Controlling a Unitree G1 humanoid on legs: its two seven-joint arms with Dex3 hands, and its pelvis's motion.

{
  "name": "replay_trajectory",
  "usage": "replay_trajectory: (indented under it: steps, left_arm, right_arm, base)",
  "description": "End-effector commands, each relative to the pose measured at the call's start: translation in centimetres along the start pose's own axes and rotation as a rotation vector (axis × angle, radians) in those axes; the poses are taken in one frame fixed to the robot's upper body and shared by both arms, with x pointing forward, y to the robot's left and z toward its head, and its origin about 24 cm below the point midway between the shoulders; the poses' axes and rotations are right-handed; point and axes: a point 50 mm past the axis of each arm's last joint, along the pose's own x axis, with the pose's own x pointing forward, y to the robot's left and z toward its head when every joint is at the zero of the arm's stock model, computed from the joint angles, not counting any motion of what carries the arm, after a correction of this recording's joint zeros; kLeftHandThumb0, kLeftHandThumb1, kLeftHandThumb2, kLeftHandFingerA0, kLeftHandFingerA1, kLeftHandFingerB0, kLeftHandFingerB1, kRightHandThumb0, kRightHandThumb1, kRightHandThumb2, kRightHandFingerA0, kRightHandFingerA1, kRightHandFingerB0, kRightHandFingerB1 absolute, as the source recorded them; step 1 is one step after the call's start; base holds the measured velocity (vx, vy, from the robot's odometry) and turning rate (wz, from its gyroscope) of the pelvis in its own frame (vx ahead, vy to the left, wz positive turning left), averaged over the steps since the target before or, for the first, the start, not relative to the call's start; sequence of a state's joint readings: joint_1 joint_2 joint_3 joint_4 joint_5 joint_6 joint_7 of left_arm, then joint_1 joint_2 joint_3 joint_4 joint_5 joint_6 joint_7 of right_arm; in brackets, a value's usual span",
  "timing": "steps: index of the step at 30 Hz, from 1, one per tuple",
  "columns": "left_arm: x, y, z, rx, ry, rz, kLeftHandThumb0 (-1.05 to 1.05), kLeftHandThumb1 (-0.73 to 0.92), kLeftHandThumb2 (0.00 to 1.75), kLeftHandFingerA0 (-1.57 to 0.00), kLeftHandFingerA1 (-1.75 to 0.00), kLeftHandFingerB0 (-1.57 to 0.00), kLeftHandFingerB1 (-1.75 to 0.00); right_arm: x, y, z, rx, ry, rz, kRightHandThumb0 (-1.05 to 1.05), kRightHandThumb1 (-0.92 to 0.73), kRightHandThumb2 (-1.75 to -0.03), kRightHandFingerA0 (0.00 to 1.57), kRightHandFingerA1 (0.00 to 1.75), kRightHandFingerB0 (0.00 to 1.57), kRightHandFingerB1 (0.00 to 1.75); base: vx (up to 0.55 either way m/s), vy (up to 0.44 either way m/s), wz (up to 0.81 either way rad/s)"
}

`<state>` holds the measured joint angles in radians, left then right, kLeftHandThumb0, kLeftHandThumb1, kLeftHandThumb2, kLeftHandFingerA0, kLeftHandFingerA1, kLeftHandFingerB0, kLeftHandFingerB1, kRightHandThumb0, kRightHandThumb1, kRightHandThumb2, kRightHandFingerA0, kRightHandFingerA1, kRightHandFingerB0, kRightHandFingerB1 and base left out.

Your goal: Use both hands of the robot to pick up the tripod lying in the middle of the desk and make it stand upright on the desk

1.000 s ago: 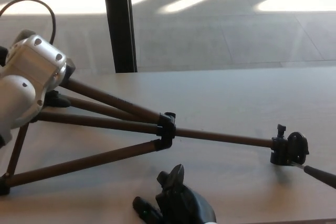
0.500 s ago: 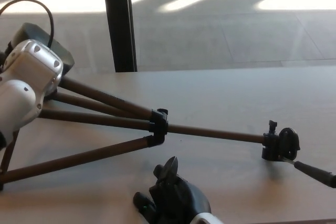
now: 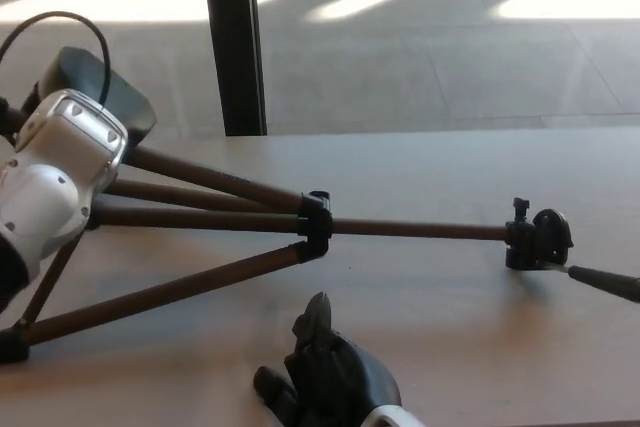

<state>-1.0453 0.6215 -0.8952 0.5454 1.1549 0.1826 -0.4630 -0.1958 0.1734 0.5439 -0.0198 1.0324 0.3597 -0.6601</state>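
That long brown metal tripod (image 3: 300, 225) looks stiff, top-heavy; right hand (image 3: 325, 377) below its collar empty, fingers apart; left's grip hidden.

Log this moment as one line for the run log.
tripod: lying on desk | left hand: at leg end | right hand: open, near edge, clear of tripod

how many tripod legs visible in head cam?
3. Near leg slants toward the desk's front-left; middle leg and far leg run left under the left hand, which hides their ends. Right hand is apart.
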Motion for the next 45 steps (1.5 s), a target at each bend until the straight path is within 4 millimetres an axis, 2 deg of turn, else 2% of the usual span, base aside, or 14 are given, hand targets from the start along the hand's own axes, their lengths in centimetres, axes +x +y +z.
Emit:
replay_trajectory:
  steps: [1, 2, 3, 5, 6, 15, 16, 17, 24, 29, 31, 32, 38, 45]
  left_arm:
    - [0.0, -5.0, 6.9, -0.035, -0.306, 0.326, -0.27, 0.48, 0.55, -0.93, -1.62, -0.85, -0.73]
    - [0.0, -5.0, 6.9, -0.036, -0.312, 0.321, -0.27, 0.48, 0.55, -0.93, -1.62, -0.85, -0.73]
    - [0.1, -4.7, 6.8, -0.085, -0.319, 0.31, -0.26, 0.48, 0.54, -0.91, -1.61, -0.86, -0.69]
    - [0.1, -4.1, 6.8, -0.141, -0.32, 0.336, -0.29, 0.46, 0.56, -0.88, -1.67, -0.87, -0.68]
    - [0.1, -2.4, 6.7, -0.214, -0.344, 0.365, -0.35, 0.43, 0.58, -0.91, -1.65, -0.85, -0.65]
    - [-0.6, 6.7, 7.1, -0.3, -0.391, 0.652, -0.26, 0.51, 0.56, -0.89, -1.74, -0.83, -0.79]
    - [-0.9, 8.0, 7.0, -0.302, -0.403, 0.698, -0.26, 0.51, 0.57, -0.9, -1.72, -0.84, -0.87]
    - [-1.0, 8.7, 6.7, -0.281, -0.396, 0.724, -0.27, 0.49, 0.56, -0.91, -1.7, -0.84, -0.84]
    - [-1.7, 12.8, 4.1, -0.276, -0.364, 0.775, -0.23, 0.47, 0.55, -0.9, -1.7, -0.85, -0.8]
    - [-3.2, 16.4, 2.3, -0.292, -0.311, 0.772, -0.16, 0.46, 0.6, -0.89, -1.42, -0.83, -0.79]
    - [-3.3, 16.3, 2.4, -0.281, -0.307, 0.746, -0.19, 0.44, 0.63, -0.88, -1.4, -0.82, -0.78]
    - [-3.3, 16.1, 2.4, -0.26, -0.303, 0.745, -0.18, 0.45, 0.61, -0.85, -1.51, -0.82, -0.78]
    - [-3.1, 14.6, 1.6, -0.233, -0.281, 0.774, -0.26, 0.49, 0.56, -0.88, -1.72, -0.79, -0.9]
    - [-2.9, 14.0, 0.7, -0.157, -0.231, 0.742, -0.27, 0.51, 0.56, -0.83, -1.7, -0.76, -0.9]
  right_arm:
    - [-2.1, 4.8, -2.2, 0.279, 0.071, 0.036, -1.0, -0.77, -1.13, 0.0, 0.29, 0.0, 0.13]
    - [-2.1, 4.7, -2.2, 0.276, 0.071, 0.037, -1.0, -0.77, -1.13, 0.0, 0.29, 0.0, 0.13]
    - [-2.1, 4.6, -2.2, 0.263, 0.068, 0.042, -0.86, -0.88, -0.71, 0.0, 0.22, 0.0, 0.15]
    - [-2.2, 4.6, -2.2, 0.265, 0.067, 0.044, -0.85, -0.88, -0.71, 0.0, 0.2, 0.0, 0.15]
    - [-2.2, 4.5, -2.3, 0.27, 0.063, 0.051, -0.99, -0.8, -1.14, 0.0, 0.28, 0.0, 0.11]
    - [-1.5, 3.1, -1.7, 0.253, 0.034, -0.012, -0.87, -0.73, -1.12, 0.0, 0.52, 0.02, 0.39]
    - [-1.5, 2.8, -1.6, 0.259, 0.029, -0.03, -0.85, -0.91, -0.69, 0.0, 0.64, 0.0, 0.51]
    - [-1.5, 2.6, -1.6, 0.264, 0.022, -0.035, -0.88, -0.72, -1.11, 0.0, 0.5, 0.04, 0.42]
    - [-1.3, 2.0, -1.4, 0.302, 0.015, -0.07, -0.85, -0.67, -1.08, 0.01, 0.45, 0.0, 0.34]
    - [-0.3, 1.1, -0.6, 0.284, -0.008, -0.08, -0.99, -0.58, -0.84, 0.0, 0.0, 0.0, 0.06]
    - [0.1, 0.9, -0.3, 0.274, -0.054, -0.096, -1.05, -0.63, -1.03, 0.0, 0.21, 0.0, 0.2]
    - [0.4, 0.6, 0.1, 0.263, -0.067, -0.114, -0.97, -0.56, -0.86, 0.0, 0.0, 0.0, 0.0]
    - [1.1, -1.2, 3.8, 0.223, -0.192, -0.207, -0.95, -0.86, -0.72, 0.0, 0.0, 0.0, 0.0]
    - [0.8, -3.7, 9.3, 0.391, -0.374, -0.294, -0.96, -0.65, -0.92, 0.0, 0.0, 0.0, 0.0]
  base:
    - [0.0, 0.0, 0.0]
    - [0.0, 0.0, 0.0]
    - [0.0, 0.0, 0.0]
    - [0.0, 0.0, 0.0]
    - [0.0, 0.0, 0.0]
    - [0.0, 0.0, 0.0]
    - [0.0, 0.0, 0.0]
    - [0.0, 0.0, 0.0]
    - [0.0, 0.0, 0.0]
    - [0.0, 0.0, 0.0]
    - [0.0, 0.0, 0.0]
    - [0.0, 0.0, 0.0]
    - [0.0, 0.0, 0.0]
    - [0.0, 0.0, 0.0]
